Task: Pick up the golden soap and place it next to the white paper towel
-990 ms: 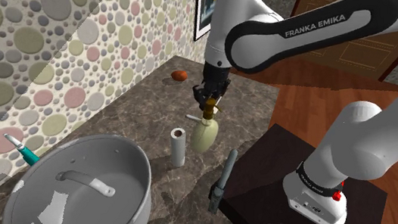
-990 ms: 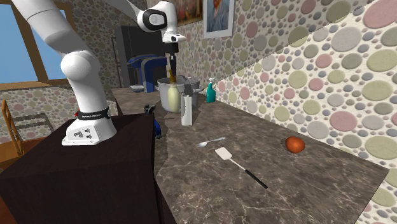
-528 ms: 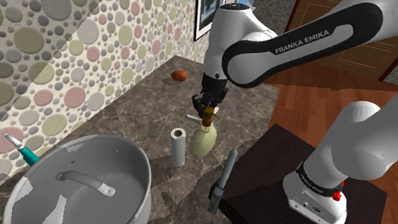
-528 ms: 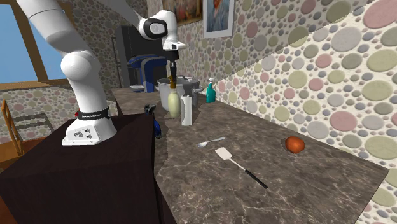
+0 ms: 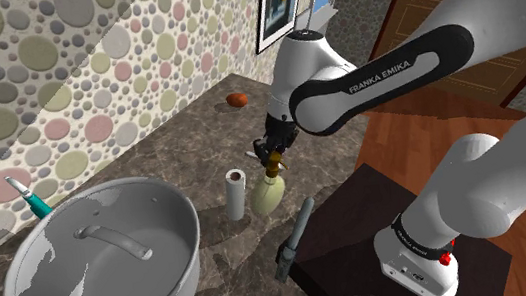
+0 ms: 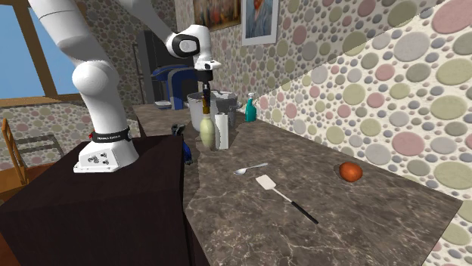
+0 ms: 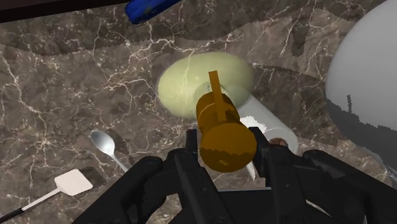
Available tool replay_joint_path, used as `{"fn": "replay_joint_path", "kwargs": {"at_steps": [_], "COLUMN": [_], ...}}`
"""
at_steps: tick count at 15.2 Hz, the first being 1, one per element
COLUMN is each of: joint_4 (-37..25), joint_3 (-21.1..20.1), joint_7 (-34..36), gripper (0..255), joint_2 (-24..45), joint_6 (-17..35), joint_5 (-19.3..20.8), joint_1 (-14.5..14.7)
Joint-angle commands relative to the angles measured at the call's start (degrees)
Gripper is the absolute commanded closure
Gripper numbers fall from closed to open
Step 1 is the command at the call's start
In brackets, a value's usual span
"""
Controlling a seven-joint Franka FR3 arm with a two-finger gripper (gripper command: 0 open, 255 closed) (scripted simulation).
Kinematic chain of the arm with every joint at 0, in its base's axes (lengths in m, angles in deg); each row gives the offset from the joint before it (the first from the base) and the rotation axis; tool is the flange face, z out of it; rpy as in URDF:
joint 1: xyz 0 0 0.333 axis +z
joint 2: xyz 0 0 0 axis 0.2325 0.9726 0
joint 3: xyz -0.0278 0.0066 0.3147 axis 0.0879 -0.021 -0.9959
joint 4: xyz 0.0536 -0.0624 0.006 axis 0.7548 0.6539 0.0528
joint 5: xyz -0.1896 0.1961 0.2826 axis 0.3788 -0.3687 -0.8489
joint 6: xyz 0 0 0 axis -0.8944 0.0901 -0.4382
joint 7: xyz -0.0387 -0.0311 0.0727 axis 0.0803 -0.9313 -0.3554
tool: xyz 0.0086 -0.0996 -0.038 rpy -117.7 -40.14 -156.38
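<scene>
The soap is a pale yellow-green bottle [image 5: 267,193] with a golden pump [image 7: 226,141]. It stands upright, its base at or just above the dark marble counter [image 5: 189,130]. My gripper [image 5: 273,154] is shut on the pump from above; in the wrist view the black fingers [image 7: 191,167] clasp the pump head over the bottle's body [image 7: 203,81]. The white paper towel roll [image 5: 236,194] stands upright close beside the bottle, on the wall side. In the second exterior view the bottle [image 6: 206,133] is just left of the roll [image 6: 222,131], under the gripper [image 6: 205,80].
A large grey lidded pot [image 5: 102,264] sits past the roll, with a teal bottle [image 5: 30,197] by the wall. A spoon [image 6: 249,168], a spatula [image 6: 284,196] and an orange fruit [image 6: 349,171] lie farther along the counter. A dark tool [image 5: 295,235] lies at the counter's edge by the stand.
The arm has lowered the held soap bottle to counter height and brought it closer to the paper towel roll. The gripper has stayed shut on the pump.
</scene>
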Motion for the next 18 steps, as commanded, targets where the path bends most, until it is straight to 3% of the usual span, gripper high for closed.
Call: {"fn": "replay_joint_path", "kwargs": {"at_steps": [1, 8, 15, 16, 18], "joint_4": [0.6, 2.3, 2.3, 2.3, 2.3], "joint_3": [-0.1, -0.6, -0.6, -0.6, -0.6], "joint_7": [0.0, 0.1, 0.1, 0.1, 0.1], "gripper": [255, 255, 255, 0, 0], "joint_2": [1.2, 6.0, 6.0, 6.0, 6.0], "joint_6": [1.8, 8.3, 8.3, 8.3, 8.3], "joint_5": [0.0, 0.3, 0.3, 0.3, 0.3], "joint_1": [0.0, -0.2, -0.2, -0.2, -0.2]}}
